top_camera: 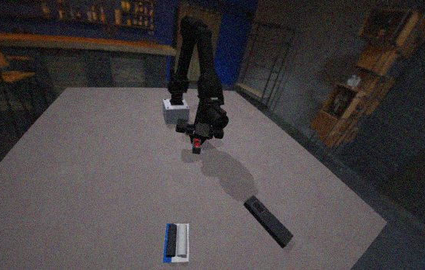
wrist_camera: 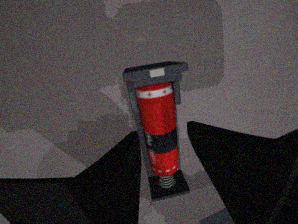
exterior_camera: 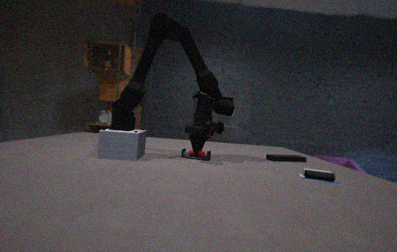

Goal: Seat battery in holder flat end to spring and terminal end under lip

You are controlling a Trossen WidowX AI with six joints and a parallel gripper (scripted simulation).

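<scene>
The red battery (top_camera: 197, 143) (exterior_camera: 203, 153) (wrist_camera: 157, 115) lies lengthwise in the dark holder (top_camera: 196, 151) (exterior_camera: 183, 153) (wrist_camera: 134, 76). In the wrist view its white-banded terminal end meets the lip wall at the top, and the terminal tip is hidden there. Its other end is against the coiled spring (wrist_camera: 166, 181), whose coils show at the lower end plate. No clear tilt shows. My gripper (exterior_camera: 198, 150) (wrist_camera: 163, 132) is open, with its fingers on either side of the battery and a visible gap on each side in the wrist view. Finger height is hard to judge.
A dark remote-like bar (top_camera: 269, 223) (exterior_camera: 286, 158) lies toward the front right in the top view. A black cylinder (top_camera: 171, 240) (exterior_camera: 319, 175) and a white cylinder (top_camera: 181, 240) lie on a blue-and-white piece near the front edge. The arm's pale base block (top_camera: 176, 114) (exterior_camera: 119, 145) stands behind the holder.
</scene>
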